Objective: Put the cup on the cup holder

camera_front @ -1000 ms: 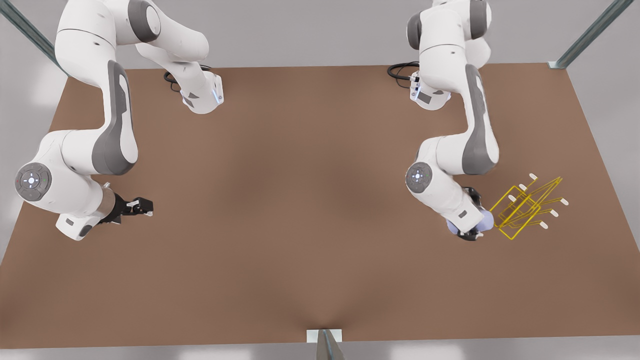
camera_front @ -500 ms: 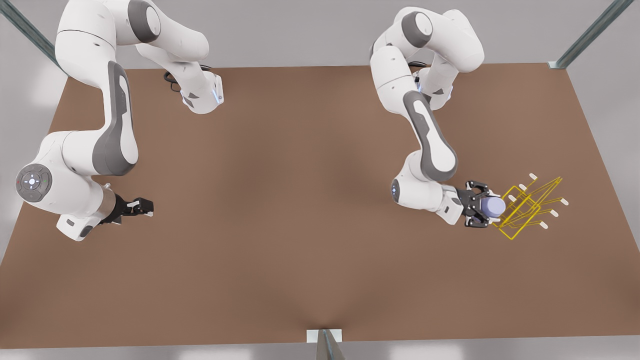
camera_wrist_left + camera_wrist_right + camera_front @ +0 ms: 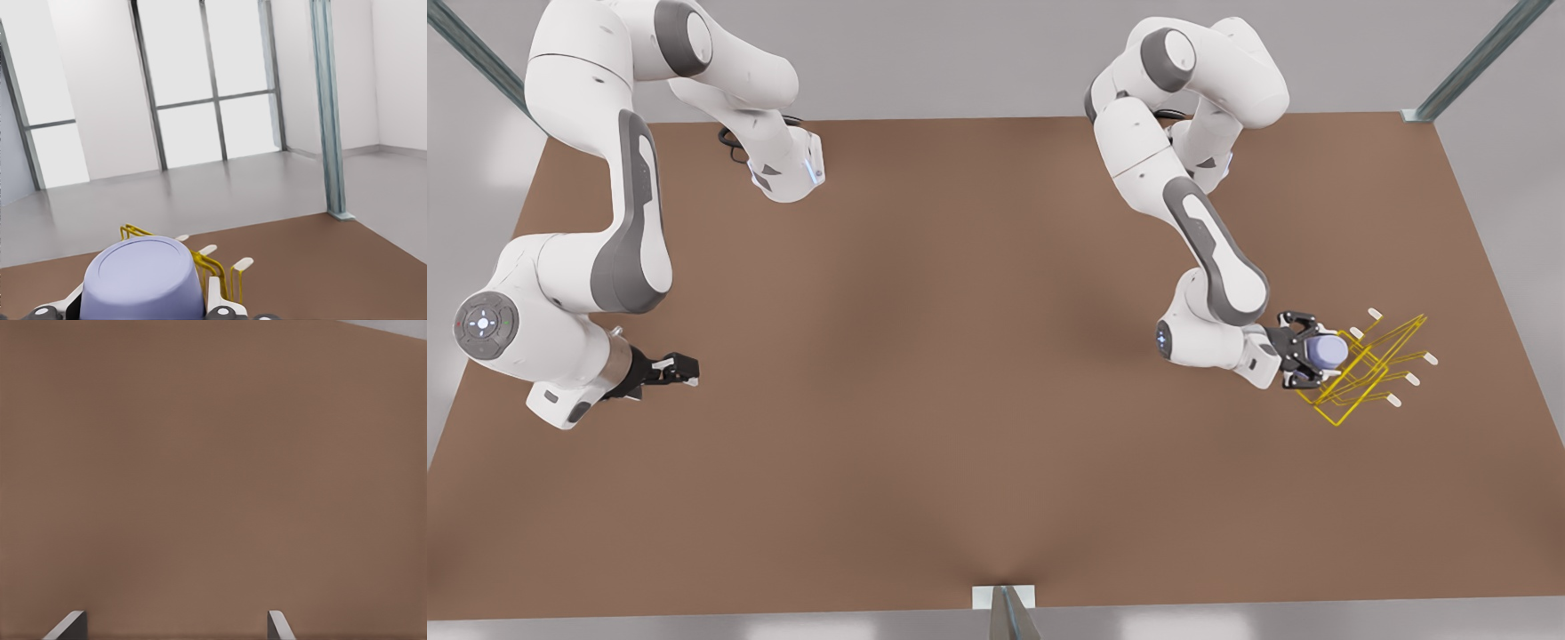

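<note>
Left wrist view: left gripper [image 3: 1309, 353] clamps cup [image 3: 143, 280] at cup holder [image 3: 1365, 369]; right wrist view: right gripper [image 3: 680, 367], fingers spread, waits over desk [image 3: 213, 453].

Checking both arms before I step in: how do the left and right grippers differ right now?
The left gripper is shut on the cup, at the cup holder; the right gripper holds nothing, fingers apart. Left sits on the front view's right, working; right waits opposite above the table. Both are black.

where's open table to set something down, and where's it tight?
Free: the wide middle of the table, between the waiting right gripper and the left gripper. Crowded: the front view's right, where the left gripper holds the cup against the cup holder.
</note>
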